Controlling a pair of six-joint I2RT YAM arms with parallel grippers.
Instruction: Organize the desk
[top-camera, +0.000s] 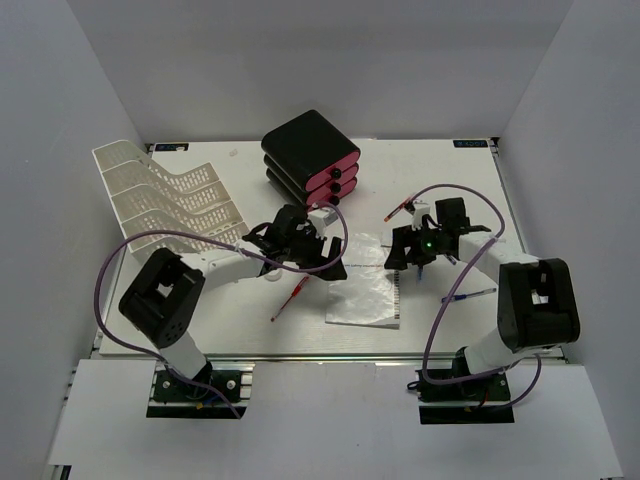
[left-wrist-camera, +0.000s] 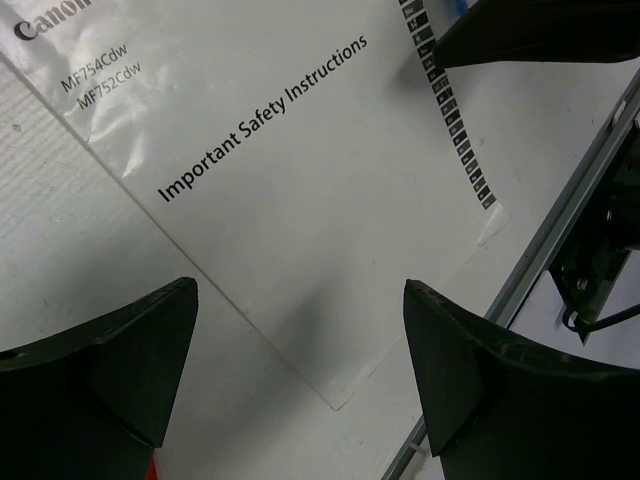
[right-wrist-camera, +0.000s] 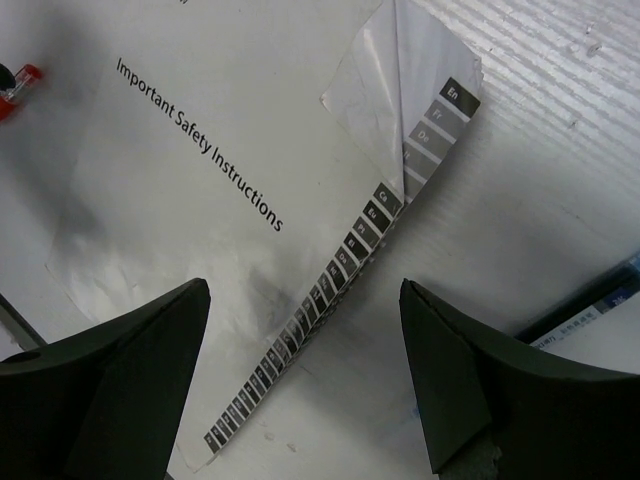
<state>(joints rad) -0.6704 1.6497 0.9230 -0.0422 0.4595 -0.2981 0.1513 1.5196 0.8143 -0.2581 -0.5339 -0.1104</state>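
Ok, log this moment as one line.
left fingers: open, above booklet | right fingers: open, above booklet | held: nothing

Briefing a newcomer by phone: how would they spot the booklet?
On the white desk, look in front of the black-and-pink drawer unit. The booklet is white, titled "Important Safety Instructions", with a dark tab strip along one edge, unlike the thin red pen beside it.

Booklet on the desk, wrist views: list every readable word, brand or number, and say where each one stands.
"Canon": corner of the booklet cover, partly cut off by the picture's edge.
"MF754Cdw": under the brand.
"MF752Cdw": directly below that.
"Important Safety Instructions": across the cover.
"En", "Fr", "De": index tabs along the cover's edge; the lower tabs are too small to read reliably.
Print on the blue pen: too blurred to read.
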